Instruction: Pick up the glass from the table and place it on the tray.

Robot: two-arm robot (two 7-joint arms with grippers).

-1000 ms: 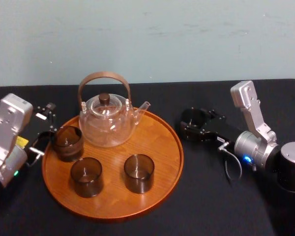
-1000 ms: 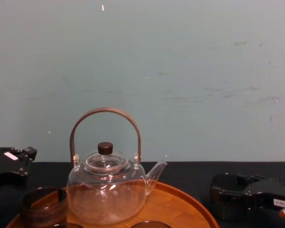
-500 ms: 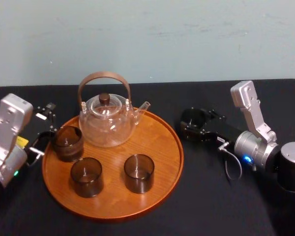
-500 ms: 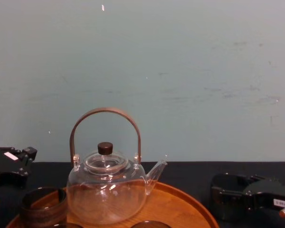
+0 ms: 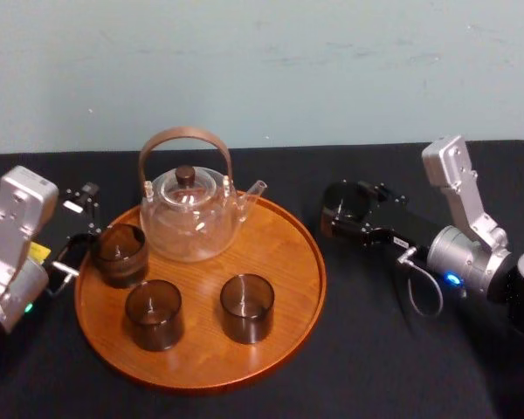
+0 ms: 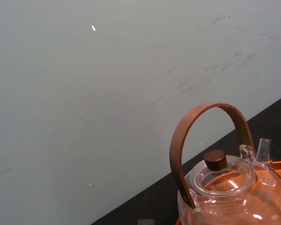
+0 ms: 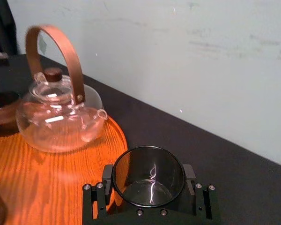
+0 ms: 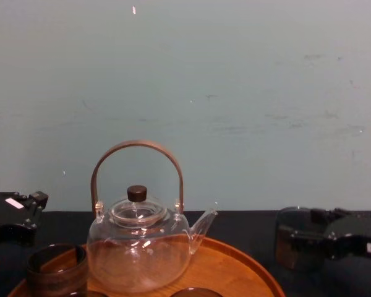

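The right gripper (image 5: 339,216) pinches the glass (image 7: 149,180) beside the tray's (image 5: 279,253) right edge, a teapot (image 5: 190,218) and three cups (image 5: 246,307) sit on it, and the left gripper (image 5: 79,229) is spread by its left edge.

Head view looks down on the tray (image 5: 279,253); chest view sits low, facing the wall (image 8: 235,93). Both share the teapot (image 5: 190,218).

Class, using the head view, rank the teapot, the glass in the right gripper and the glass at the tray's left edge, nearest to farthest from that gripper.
1. Held glass, gripped by the right gripper, right of the tray.
2. Teapot, at the tray's back.
3. Leftmost glass, at the tray's left edge, beside the left gripper.
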